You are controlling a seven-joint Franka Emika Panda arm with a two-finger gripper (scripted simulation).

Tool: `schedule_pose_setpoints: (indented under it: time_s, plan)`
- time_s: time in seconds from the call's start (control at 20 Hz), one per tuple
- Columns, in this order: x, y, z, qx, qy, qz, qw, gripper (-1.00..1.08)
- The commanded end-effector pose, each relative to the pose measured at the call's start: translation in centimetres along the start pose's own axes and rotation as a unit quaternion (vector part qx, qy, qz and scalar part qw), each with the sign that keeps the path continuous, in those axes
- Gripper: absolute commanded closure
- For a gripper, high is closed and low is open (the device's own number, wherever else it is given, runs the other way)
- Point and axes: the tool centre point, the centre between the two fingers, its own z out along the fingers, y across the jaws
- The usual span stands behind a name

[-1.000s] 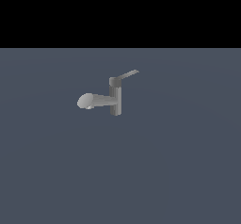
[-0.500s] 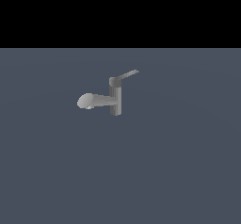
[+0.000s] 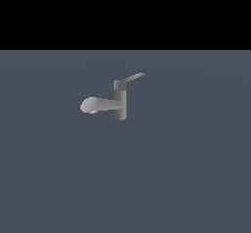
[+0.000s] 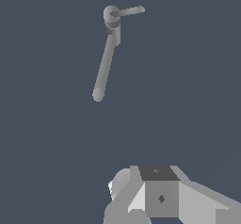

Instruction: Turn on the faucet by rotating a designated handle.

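Note:
The small grey faucet point(image 3: 120, 104) stands upright on the flat blue-grey floor in the exterior view. Its rounded-end spout point(image 3: 93, 104) points to the exterior view's left. From the darker top cap, the thin handle point(image 3: 132, 78) sticks out toward the exterior view's right, angled slightly up. The wrist view looks down on the faucet point(image 4: 112, 23), its long spout point(image 4: 103, 68) and its handle point(image 4: 128, 12). Only part of my gripper point(image 4: 157, 192) shows, at that picture's edge and well apart from the faucet. Its fingers cannot be made out. The arm does not show in the exterior view.
A plain blue-grey floor point(image 3: 186, 178) spreads around the faucet, under a black background band. Nothing else shows on it.

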Motion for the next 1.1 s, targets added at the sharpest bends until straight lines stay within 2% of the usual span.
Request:
schedule_pose_setpoints:
  time_s: [0.0, 0.3, 0.55, 0.8, 1.05]
  plan:
    - [1.1, 0.0, 0.2, 0.004, -0.001, 0.021, 0.9998, 1.08]
    - [4.6, -0.1, 0.9, 0.015, -0.003, 0.09, 0.9958, 1.08]
    - [8.1, -0.1, 2.1, 0.024, -0.006, 0.16, 0.9868, 1.08]
    - [11.6, -0.1, 3.5, 0.031, -0.009, 0.231, 0.9725, 1.08]
    - [15.0, 0.1, 5.4, 0.035, -0.013, 0.301, 0.953, 1.08]
